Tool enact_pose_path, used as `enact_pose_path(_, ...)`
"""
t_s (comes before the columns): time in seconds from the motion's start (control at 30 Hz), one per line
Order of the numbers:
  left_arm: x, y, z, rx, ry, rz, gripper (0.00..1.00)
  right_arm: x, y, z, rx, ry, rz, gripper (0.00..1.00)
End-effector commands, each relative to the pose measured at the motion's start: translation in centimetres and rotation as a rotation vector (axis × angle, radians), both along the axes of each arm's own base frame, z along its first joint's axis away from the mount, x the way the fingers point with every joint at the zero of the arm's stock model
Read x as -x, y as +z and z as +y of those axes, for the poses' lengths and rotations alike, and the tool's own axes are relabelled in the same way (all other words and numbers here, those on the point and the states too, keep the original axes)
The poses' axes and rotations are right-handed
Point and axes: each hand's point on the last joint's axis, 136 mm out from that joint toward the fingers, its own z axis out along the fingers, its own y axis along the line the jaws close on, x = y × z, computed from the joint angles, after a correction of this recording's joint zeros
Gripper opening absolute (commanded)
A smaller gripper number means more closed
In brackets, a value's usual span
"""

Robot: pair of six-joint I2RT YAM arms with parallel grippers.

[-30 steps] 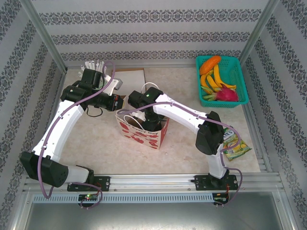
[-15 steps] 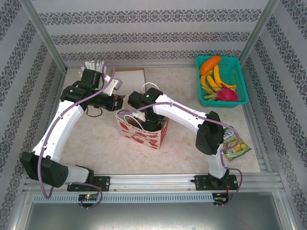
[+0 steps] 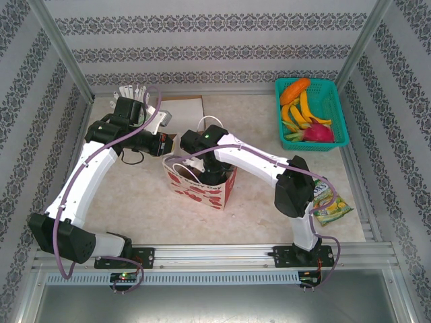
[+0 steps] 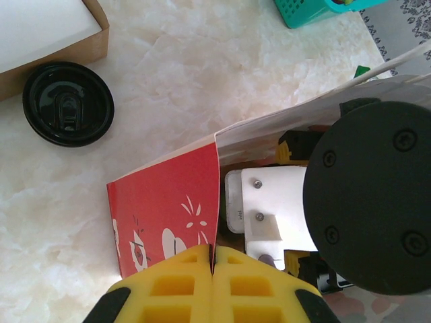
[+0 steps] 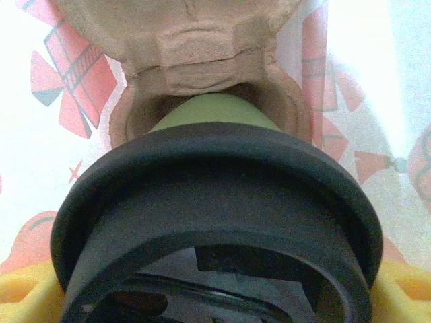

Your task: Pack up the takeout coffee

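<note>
The left end effector [image 4: 213, 272] is pinched fully together on the upper edge of the red-and-white paper bag [image 4: 165, 215], with the bag's wall caught between its yellow fingers [image 4: 192, 262]. The right end effector [image 5: 215, 303] reaches down inside the bag. Its jaws are spread wide and grip the takeout coffee [image 5: 215, 195], a yellow pad [image 5: 23, 296] at each side of the cup's black lid. The cup's green side goes down into a well of a brown pulp carrier [image 5: 202, 47] inside the bag. A loose black lid [image 4: 67, 103] lies on the tabletop [image 4: 188, 74] just beside a cardboard box [image 4: 91, 50].
</note>
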Motion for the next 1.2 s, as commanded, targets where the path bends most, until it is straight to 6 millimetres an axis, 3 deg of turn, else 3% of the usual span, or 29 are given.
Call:
enact_pose_path(0.0, 0.1, 0.9, -0.2, 0.036, -0.009, -0.029, 0.0, -0.3, 0.1, 0.0, -0.02, -0.007, 0.0, 0.6)
enact_pose_path(0.43, 0.5, 0.6, -0.5, 0.059, -0.013, -0.005, 0.0, -0.4, -0.2, 0.3, -0.031, -0.014, 0.004, 0.59)
enact_pose_path(0.8, 0.4, 1.0, -0.6, 0.074, -0.01, -0.027, 0.0, -0.3, -1.0, -0.8, 0.024, -0.022, 0.028, 0.59)
enact_pose_path(1.17, 0.4, 0.9, -0.6, 0.072, -0.016, -0.031, 0.0, -0.4, -1.7, -0.7, 0.033, -0.02, 0.039, 0.59)
